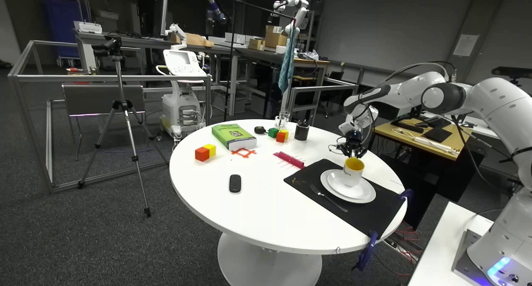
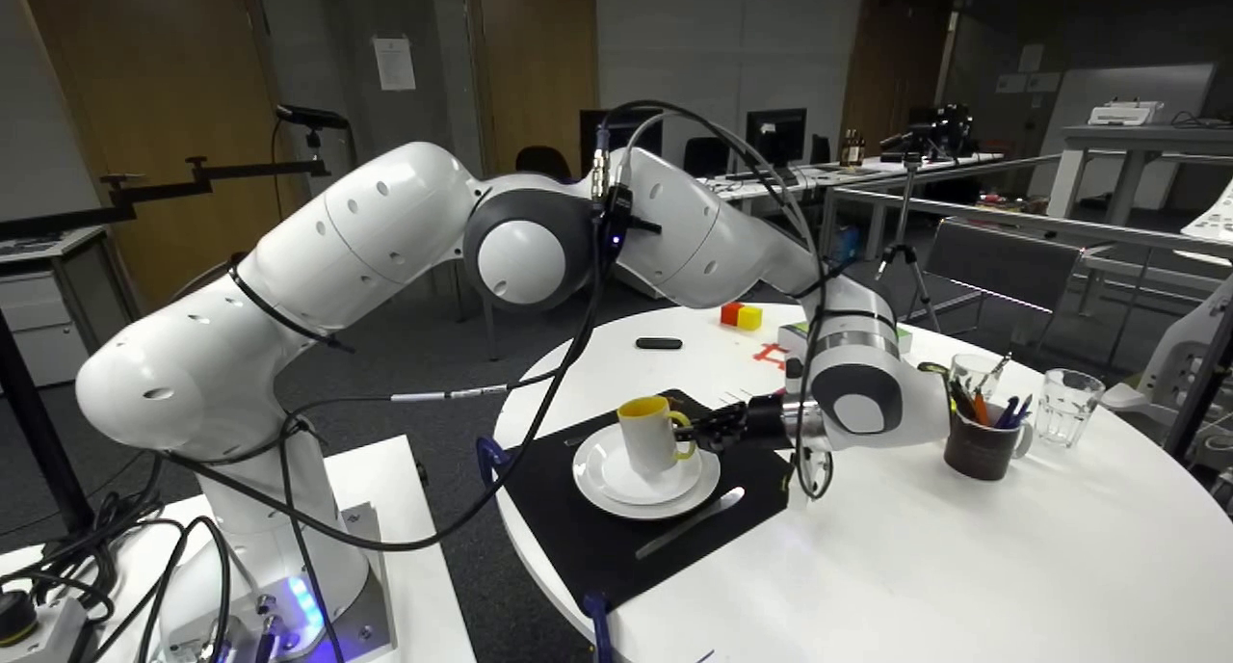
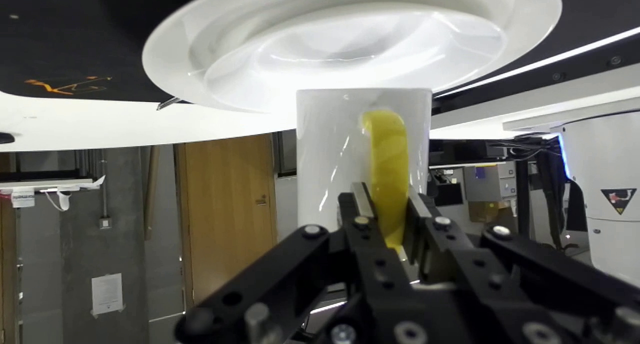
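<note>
In an exterior view, white ceramic mug with yellow interior [image 1: 352, 178] is over two stacked round white plates [image 1: 347, 193] on black rectangular placemat [image 1: 370, 217]; can't tell if resting or lifted. Risk: low sideways motion could scrape or shift the plates. In an exterior view, black two-finger gripper [image 2: 686, 435] meets mug from the side; mug looks slightly tilted. Off-centre hold could let it swivel and tip. Slim silver knife [image 2: 690, 524] near plates. Wrist view: fingers [image 3: 362, 200] nearly together, curved yellow handle [image 3: 389, 164] between them, apparently clamped on it; smooth handle might slip if squeeze is light.
</note>
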Robot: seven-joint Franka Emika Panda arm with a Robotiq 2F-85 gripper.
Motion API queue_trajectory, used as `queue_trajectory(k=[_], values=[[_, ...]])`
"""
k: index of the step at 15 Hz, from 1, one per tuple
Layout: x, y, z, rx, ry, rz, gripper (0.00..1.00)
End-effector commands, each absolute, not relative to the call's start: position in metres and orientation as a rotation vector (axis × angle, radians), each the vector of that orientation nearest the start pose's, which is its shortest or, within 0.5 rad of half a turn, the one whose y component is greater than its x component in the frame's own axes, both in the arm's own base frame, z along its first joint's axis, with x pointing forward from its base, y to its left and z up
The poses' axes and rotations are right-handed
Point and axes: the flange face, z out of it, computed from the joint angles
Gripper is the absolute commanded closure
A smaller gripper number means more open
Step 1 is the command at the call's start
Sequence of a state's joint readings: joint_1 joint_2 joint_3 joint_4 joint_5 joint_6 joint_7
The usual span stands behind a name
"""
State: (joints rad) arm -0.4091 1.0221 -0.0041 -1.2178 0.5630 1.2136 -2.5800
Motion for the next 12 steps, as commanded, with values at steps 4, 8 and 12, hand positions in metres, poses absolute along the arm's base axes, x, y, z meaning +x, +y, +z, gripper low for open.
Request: queue_trajectory(k=[4, 8, 12], values=[[0.614, -0.181, 0.151, -0.951, -1.775, -0.657, 0.95], [0.615, -0.173, 0.150, -0.900, -1.781, -0.666, 0.95], [0.610, -0.175, 0.148, -0.858, -1.802, -0.612, 0.95]])
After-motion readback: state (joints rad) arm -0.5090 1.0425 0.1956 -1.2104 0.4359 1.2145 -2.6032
